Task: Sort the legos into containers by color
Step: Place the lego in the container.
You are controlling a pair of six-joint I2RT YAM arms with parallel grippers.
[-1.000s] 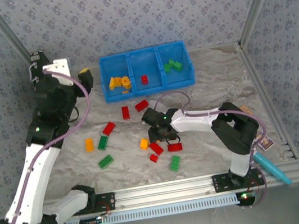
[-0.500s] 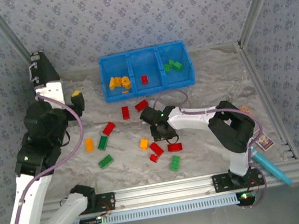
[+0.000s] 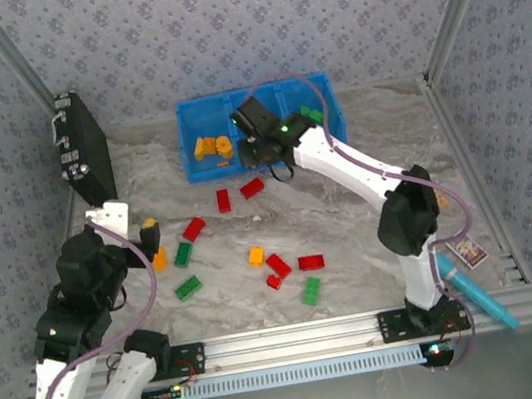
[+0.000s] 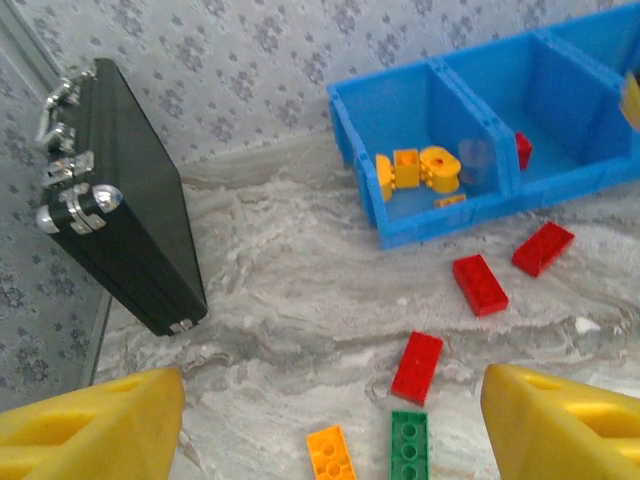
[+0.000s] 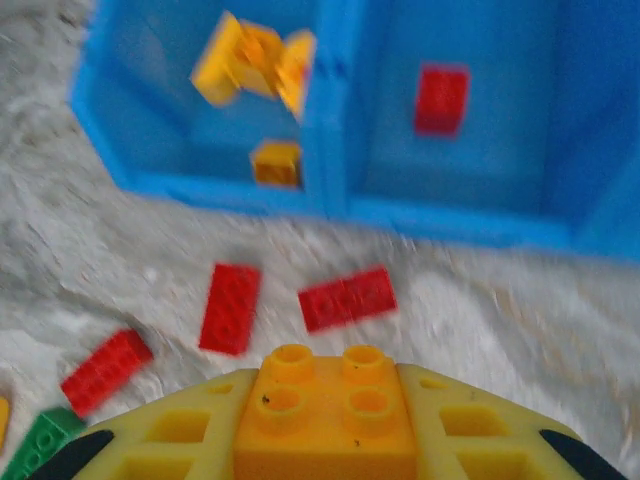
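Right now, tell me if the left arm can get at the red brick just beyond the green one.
Probably yes: its open jaws face the red brick across bare table, nothing between.

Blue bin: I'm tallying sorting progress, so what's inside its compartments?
Left: several orange-yellow bricks. Middle: one red brick. Right: green brick visible from above, but the right arm covers part of that compartment.

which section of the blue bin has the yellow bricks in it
The left compartment of the blue bin: orange-yellow bricks lie in it, while the middle one holds a red brick.
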